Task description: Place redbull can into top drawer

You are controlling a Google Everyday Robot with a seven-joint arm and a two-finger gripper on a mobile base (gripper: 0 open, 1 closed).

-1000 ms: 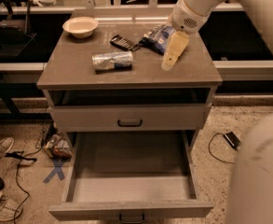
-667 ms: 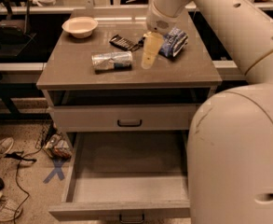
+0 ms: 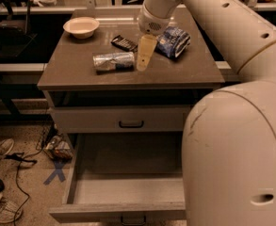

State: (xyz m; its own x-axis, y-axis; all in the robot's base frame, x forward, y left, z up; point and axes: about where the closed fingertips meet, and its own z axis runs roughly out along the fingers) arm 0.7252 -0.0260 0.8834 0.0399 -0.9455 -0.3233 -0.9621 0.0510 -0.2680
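Observation:
The redbull can [image 3: 113,61] lies on its side near the middle of the cabinet top [image 3: 81,74], shiny silver and blue. My gripper [image 3: 144,56] hangs from the arm coming in from the upper right, pointing down, just right of the can's right end and close above the top. It holds nothing that I can see. The drawer [image 3: 128,192] is pulled out low at the front of the cabinet, with a pale bare floor and low side walls. My arm's bulk hides its right part.
A white bowl [image 3: 81,27] stands at the back left of the top. A black wrapped snack bar lies behind the can. A blue-and-white snack bag [image 3: 173,40] lies right of the gripper. A shut drawer front with a loop handle [image 3: 131,124] is above the open drawer. Cables and shoes lie on the floor at left.
The arm has swung left across the cabinet top. The gripper went from near the snack bag to just right of the can. The can has not moved.

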